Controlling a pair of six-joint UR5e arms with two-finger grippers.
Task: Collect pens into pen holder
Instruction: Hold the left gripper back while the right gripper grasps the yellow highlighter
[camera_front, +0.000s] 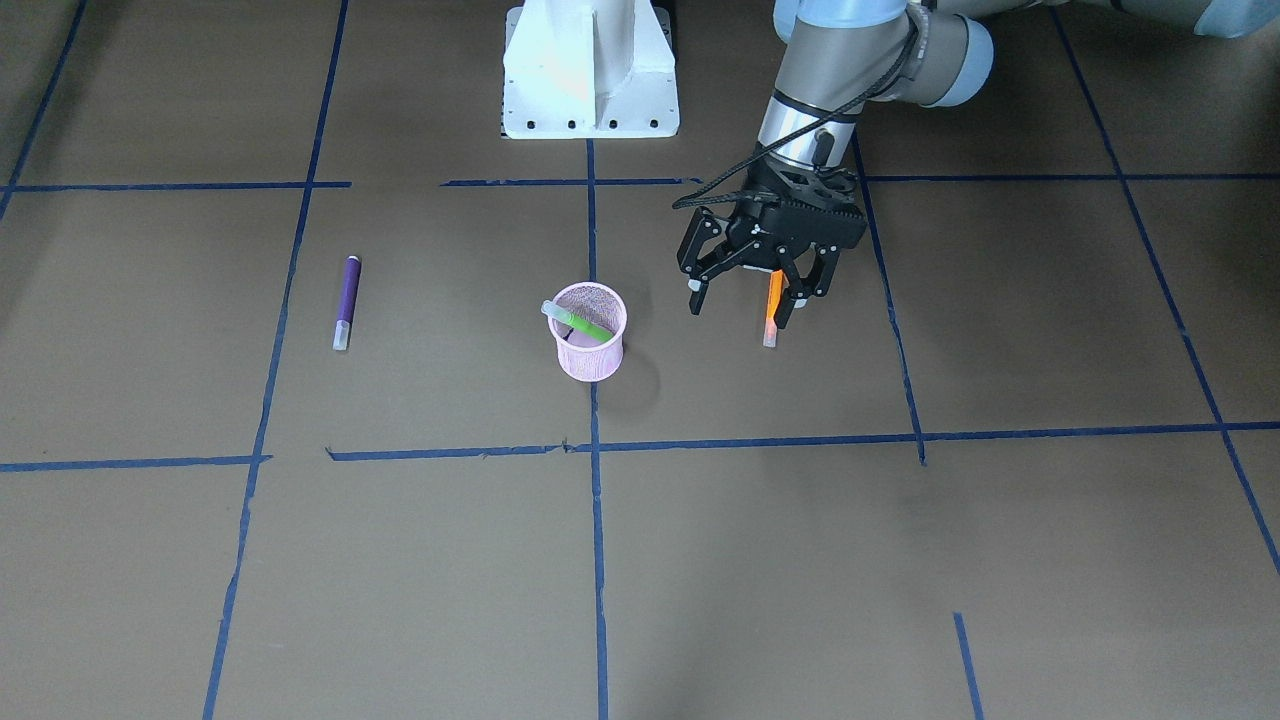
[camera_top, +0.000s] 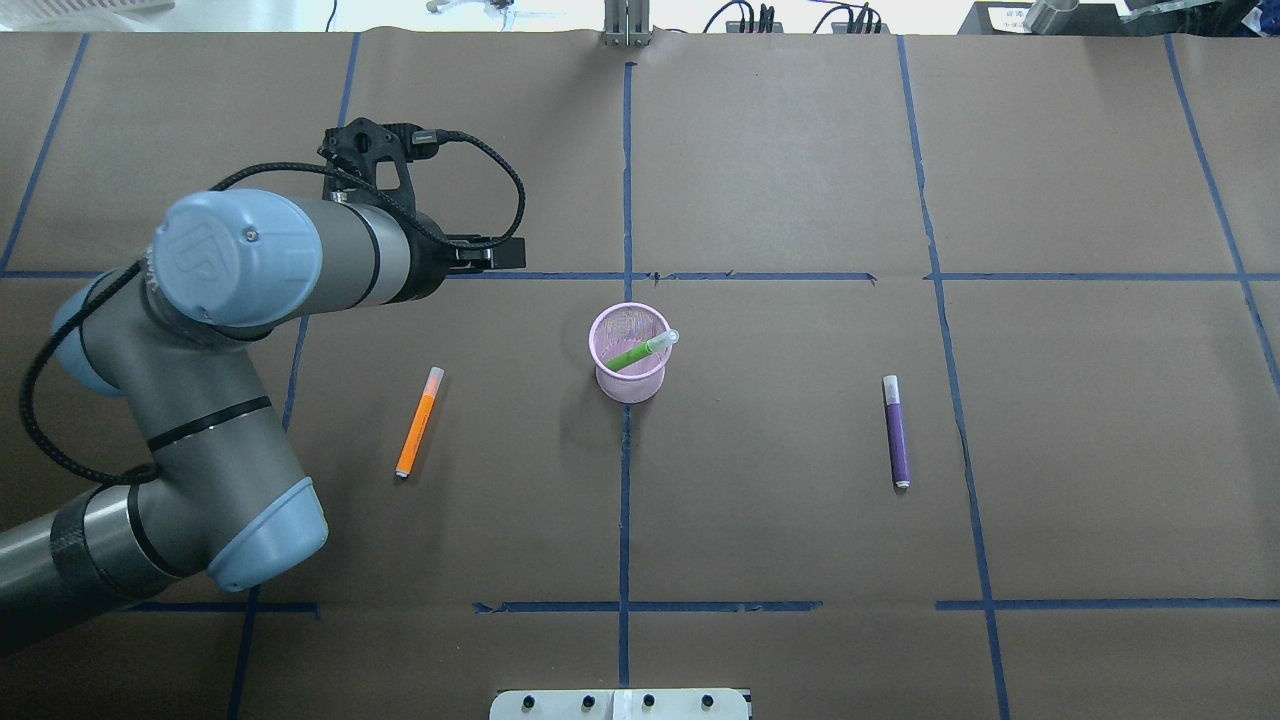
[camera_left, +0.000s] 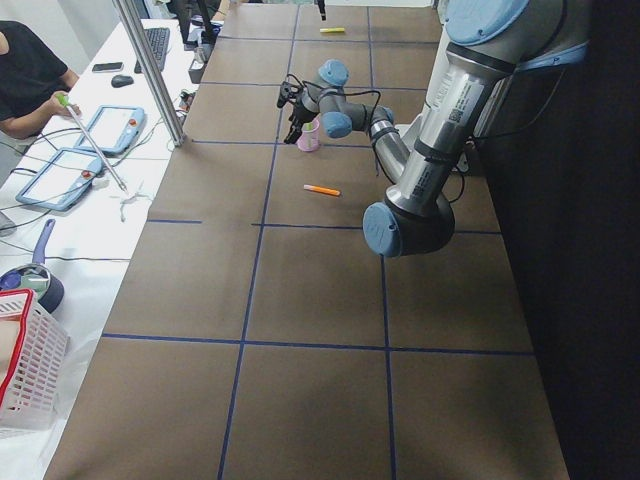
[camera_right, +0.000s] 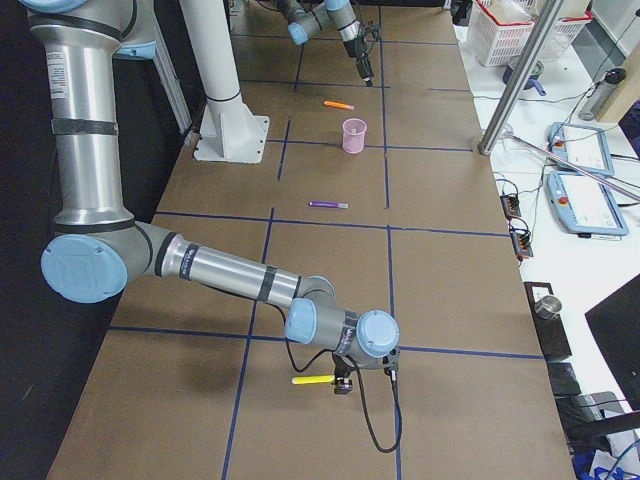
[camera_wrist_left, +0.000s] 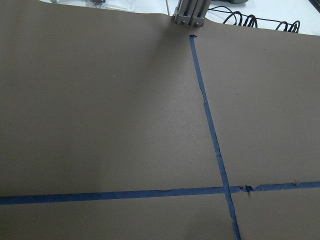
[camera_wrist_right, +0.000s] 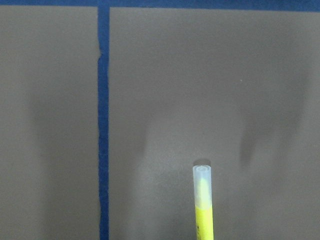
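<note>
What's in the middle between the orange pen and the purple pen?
Between the orange pen and the purple pen stands the pink pen holder, with the green pen leaning inside. The overhead view shows it.

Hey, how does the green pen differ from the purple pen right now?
The slim green pen leans tilted inside the pink wire-mesh cup, cap poking over the rim; the slim purple pen lies flat on the brown paper-covered table, apart from the cup. Bodies: green versus purple. Both have pale translucent caps.
</note>
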